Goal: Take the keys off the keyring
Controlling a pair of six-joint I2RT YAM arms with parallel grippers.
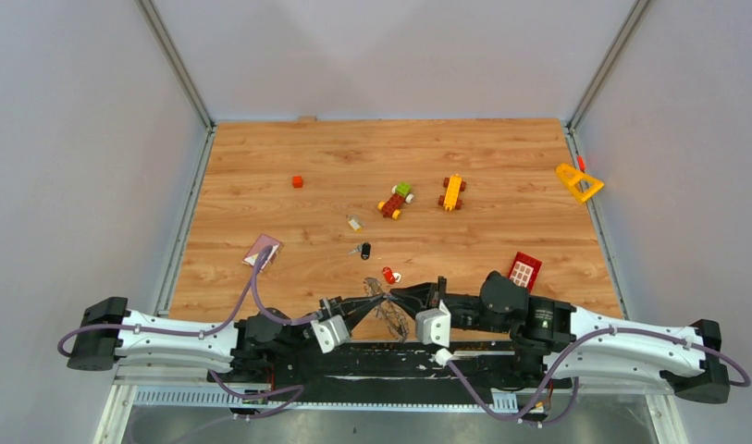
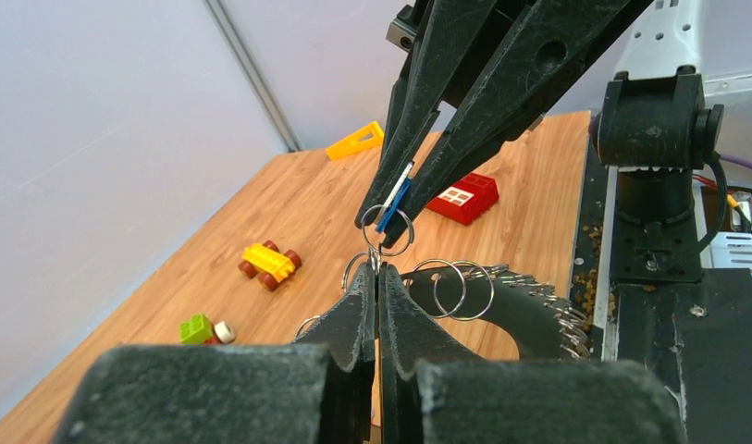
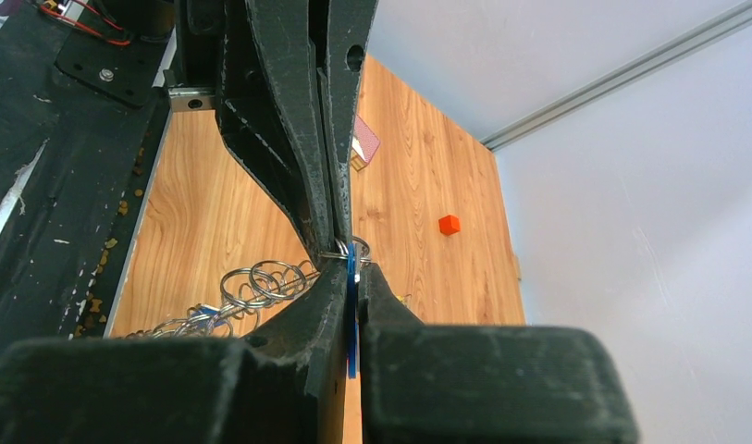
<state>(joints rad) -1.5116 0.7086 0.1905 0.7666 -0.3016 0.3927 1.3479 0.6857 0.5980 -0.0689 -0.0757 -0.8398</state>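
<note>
Above the table's near edge my two grippers meet tip to tip. My left gripper (image 2: 376, 270) is shut on a small wire split ring that hangs on the keyring (image 2: 529, 310), a large flat dark ring with a toothed rim carrying several thin wire rings (image 2: 460, 289). My right gripper (image 3: 351, 268) is shut on a blue-headed key (image 3: 352, 282), which sits on that same small ring (image 2: 388, 231). From above, the keyring (image 1: 390, 322) dangles below the left gripper (image 1: 381, 298) and right gripper (image 1: 400, 292). Loose keys lie on the table: a black-headed one (image 1: 364, 250) and a red-headed one (image 1: 390, 275).
On the wood lie a red block (image 1: 524, 270), a yellow triangle (image 1: 578, 182), a yellow toy vehicle (image 1: 452, 192), a red and green toy vehicle (image 1: 396, 200), an orange cube (image 1: 298, 181), a pink card (image 1: 263, 250) and a small pale piece (image 1: 354, 222).
</note>
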